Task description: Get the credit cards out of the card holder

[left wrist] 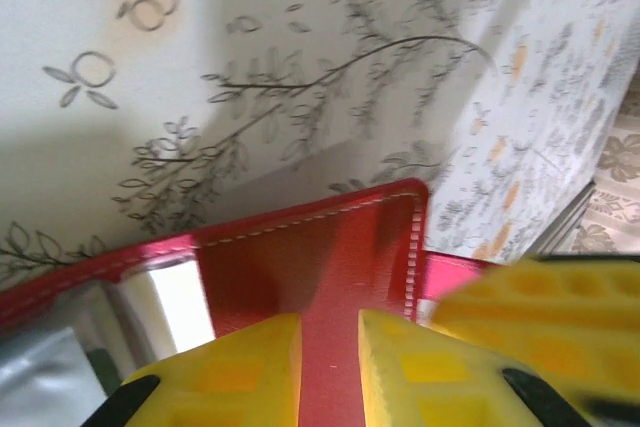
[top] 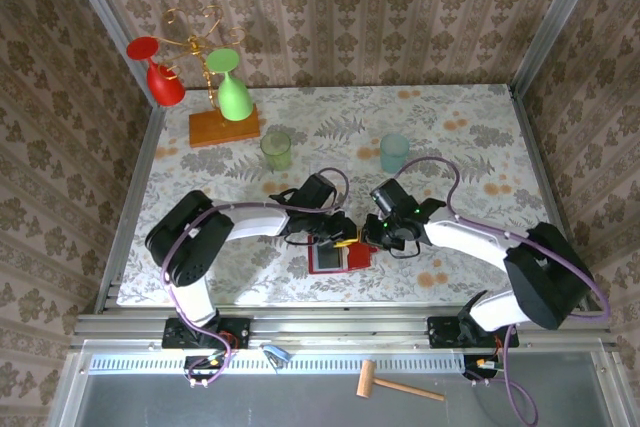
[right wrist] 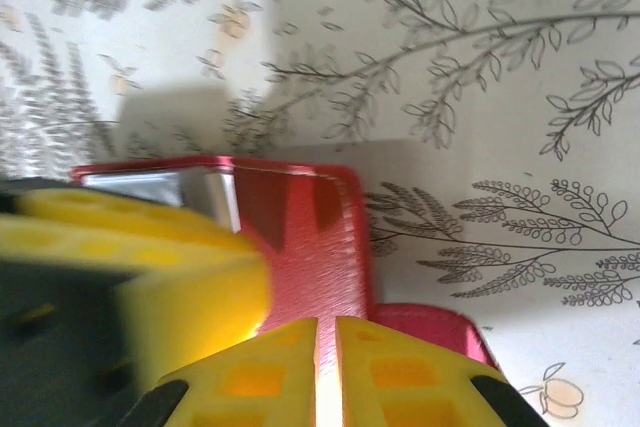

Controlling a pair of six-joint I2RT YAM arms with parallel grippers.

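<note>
The red card holder (top: 358, 256) lies open on the flowered table, its grey clear pockets (top: 325, 258) on the left. My left gripper (top: 340, 239) comes in from the left. Its yellow jaws stand narrowly apart with the red leather (left wrist: 330, 247) filling the gap, so my left gripper (left wrist: 330, 319) is not gripping the holder. My right gripper (top: 364, 240) is shut to a thin slit, and in its own view my right gripper (right wrist: 327, 322) rests its tips on the red flap (right wrist: 315, 237). The credit cards are hidden; a pale glossy patch (left wrist: 180, 299) shows in a pocket.
A green cup (top: 276, 149) and a teal cup (top: 394, 152) stand behind the grippers. At the back left is a wooden stand (top: 223, 127) with a red and a green glass. A small wooden mallet (top: 398, 384) lies on the near ledge below the arm bases.
</note>
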